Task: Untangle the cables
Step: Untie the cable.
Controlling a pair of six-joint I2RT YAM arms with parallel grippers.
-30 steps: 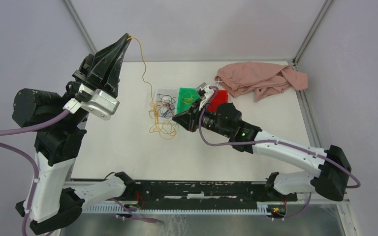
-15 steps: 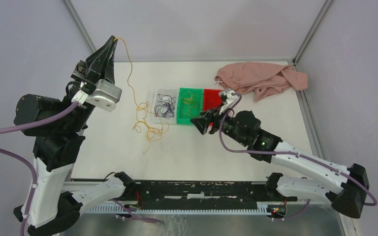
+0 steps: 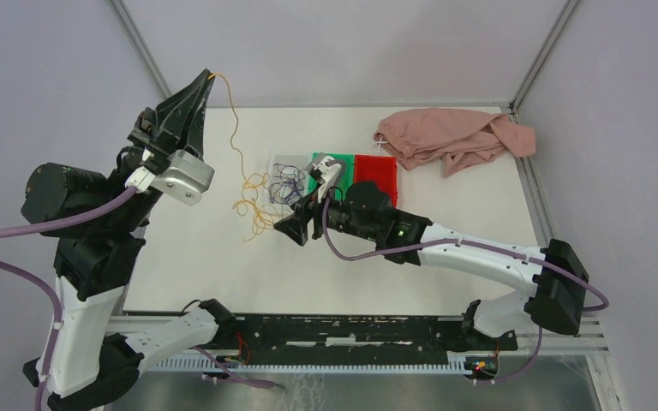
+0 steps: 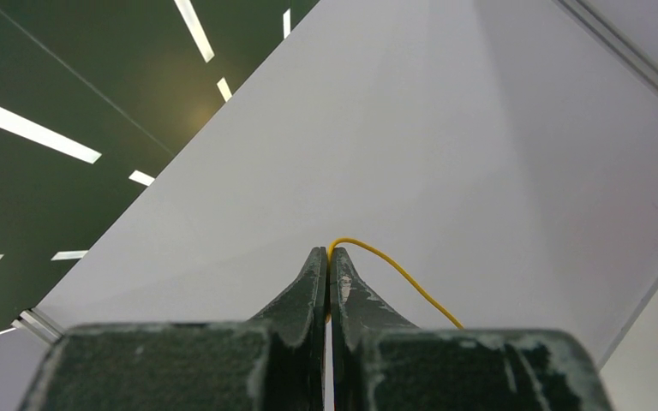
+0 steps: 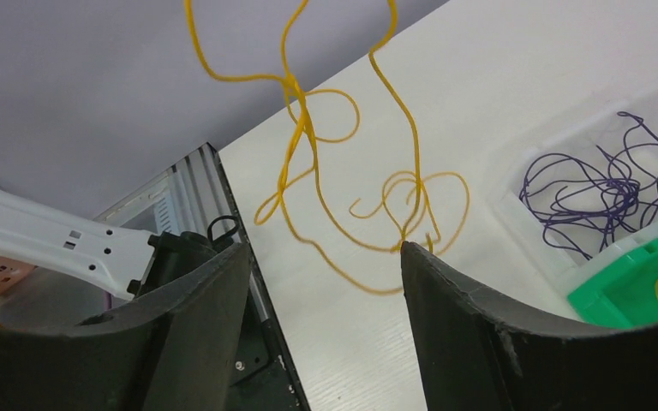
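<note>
Since half a second back my right arm has swung left, away from the red bin, and its jaws have spread. The right gripper now hangs well above the table, just near and left of the row of bins. Its wrist view shows the right gripper wide apart with nothing between the pads. The loops of the yellow cable dangle just beyond the fingertips; I cannot tell whether a strand touches the right-hand one.

My left gripper is raised high at the far left, tips pointing up and away. In its own camera the left gripper is pressed closed on the yellow cable, which arcs out from the tips to the right.

From that pinch the yellow cable drops in a long single strand to a loose bunch of loops hanging above the table, left of the bins and just far-left of my right gripper.

The purple cables lie coiled in the clear bin, the leftmost of the row; the right wrist also catches the purple cables there. Next to it sits the green bin, partly hidden by my right wrist, then the red bin. A pink cloth is heaped at the far right corner.
</note>
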